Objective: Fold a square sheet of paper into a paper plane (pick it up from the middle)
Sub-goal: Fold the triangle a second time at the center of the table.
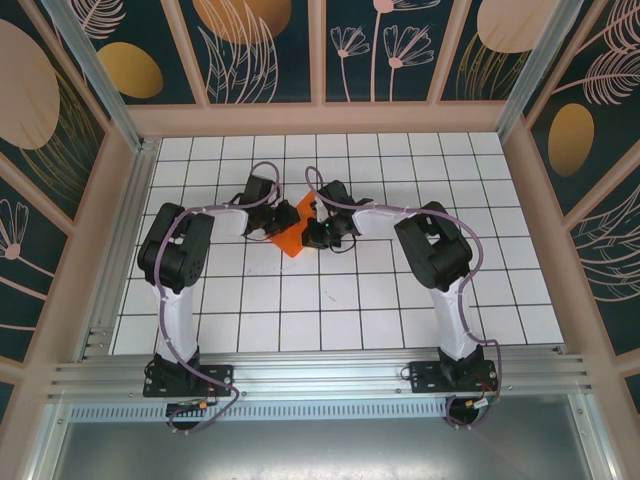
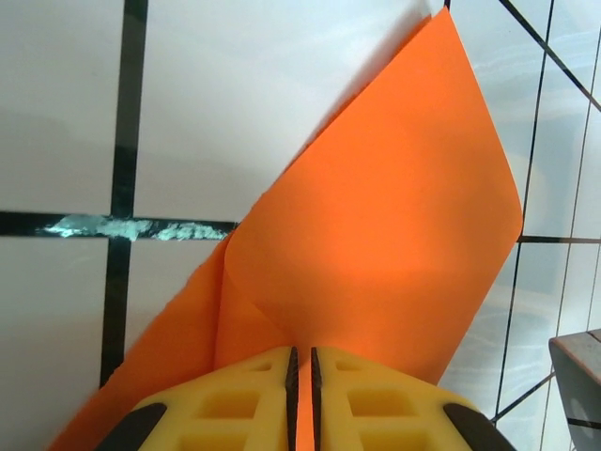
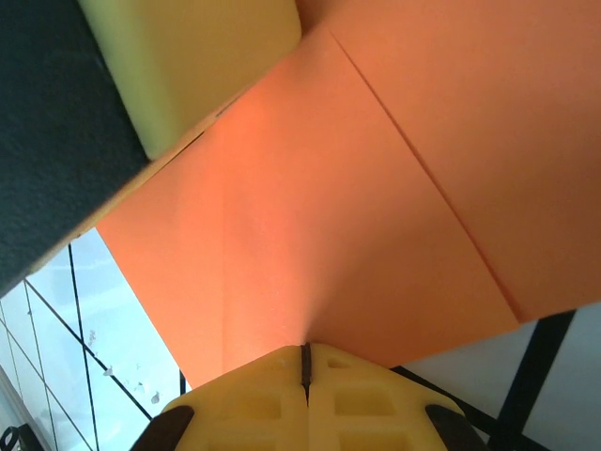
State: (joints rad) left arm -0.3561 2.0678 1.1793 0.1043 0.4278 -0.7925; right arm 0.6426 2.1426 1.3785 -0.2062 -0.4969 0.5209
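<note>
White table [image 1: 330, 300], black grid lines – one scuffed, orange square sheet of paper [image 1: 290, 242] near centre

Table top [image 1: 350, 300]: white, glossy, ruled in a black grid, evenly lit.
Wall panels [image 1: 255, 50], from 9 through 12 to 3 o'clock: dark teal, printed with pale pink leaves and flowers and ochre ovals.
Frame [image 1: 320, 118]: pale peach bars between the panels and round the table.
Aluminium rails [image 1: 320, 375], 6 o'clock: across the near edge.
Grey metal sheet [image 1: 320, 450]: just beyond the rails, 6 o'clock.
Grid line [image 2: 122, 228]: one stretch scuffed.
</note>
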